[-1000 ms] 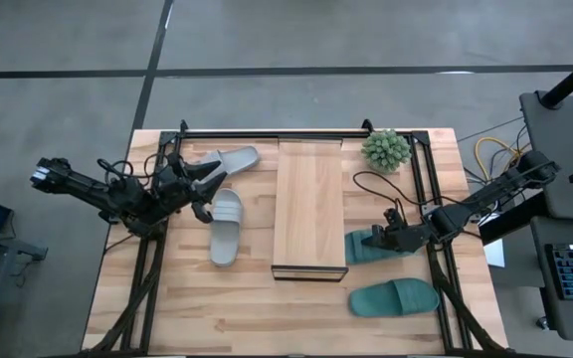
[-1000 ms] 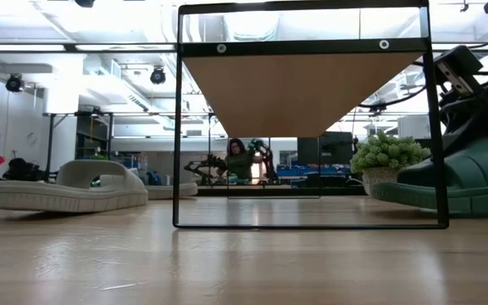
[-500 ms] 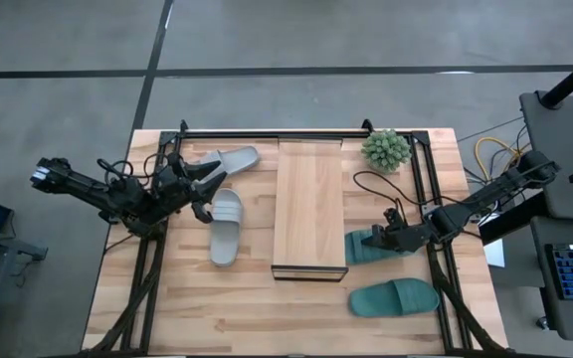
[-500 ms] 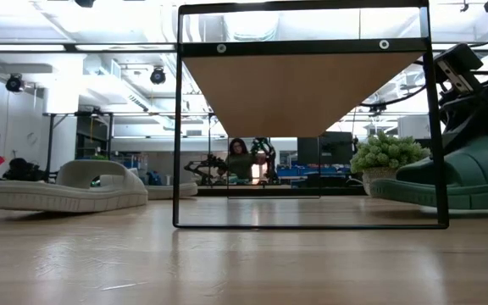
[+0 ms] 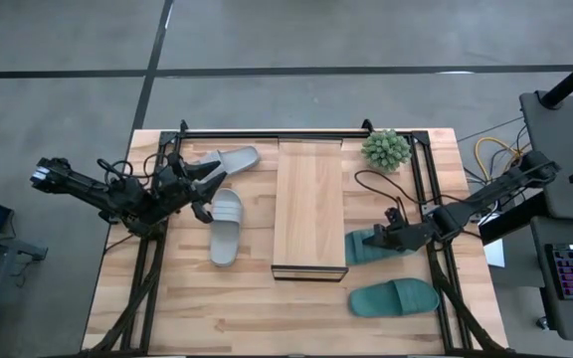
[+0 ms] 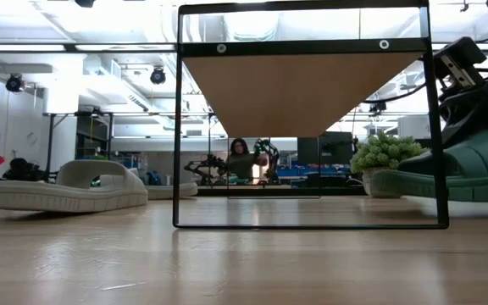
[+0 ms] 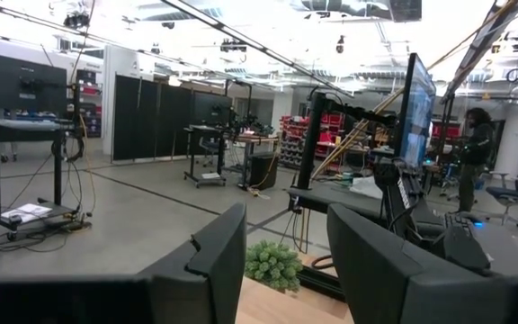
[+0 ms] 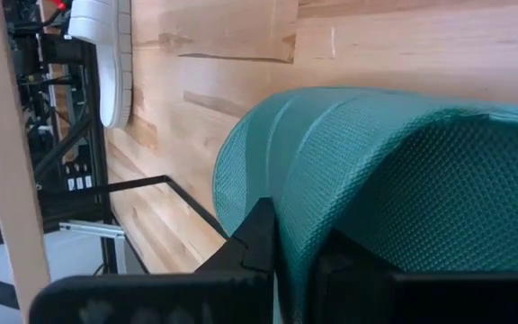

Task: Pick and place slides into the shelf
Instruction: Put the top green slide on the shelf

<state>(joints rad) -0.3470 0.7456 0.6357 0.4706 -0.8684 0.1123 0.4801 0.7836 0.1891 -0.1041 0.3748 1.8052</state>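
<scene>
The shelf (image 5: 309, 204), a light-wood plank in a dark frame, stands mid-table. Left of it, one grey slide (image 5: 225, 227) lies sole down. A second grey slide (image 5: 229, 160) lies farther back. My left gripper (image 5: 202, 185) hovers between them, raised and open, with nothing between its fingers (image 7: 214, 261). Right of the shelf, my right gripper (image 5: 393, 237) is shut on a teal slide (image 5: 366, 246). Another teal slide (image 5: 394, 297) lies flat near the front edge. My right gripper pinches the teal slide's wide strap (image 8: 376, 180) at its edge (image 8: 293, 236) between its two fingers (image 8: 254, 243). It comes slanting down from the table's right side. In the low view the slide (image 6: 447, 174) hangs roughly level, its sole a little above the tabletop.
A small green plant (image 5: 385, 149) stands at the back right of the shelf, and a dark cable (image 5: 371, 183) loops above the table beside it. Dark frame rails (image 5: 418, 189) run along both table sides. A person (image 6: 240, 157) sits in the room beyond.
My right gripper has risen slightly with the teal slide: in the low view the slide's sole has come up off the tabletop and stays about level. My left gripper has kept still.
</scene>
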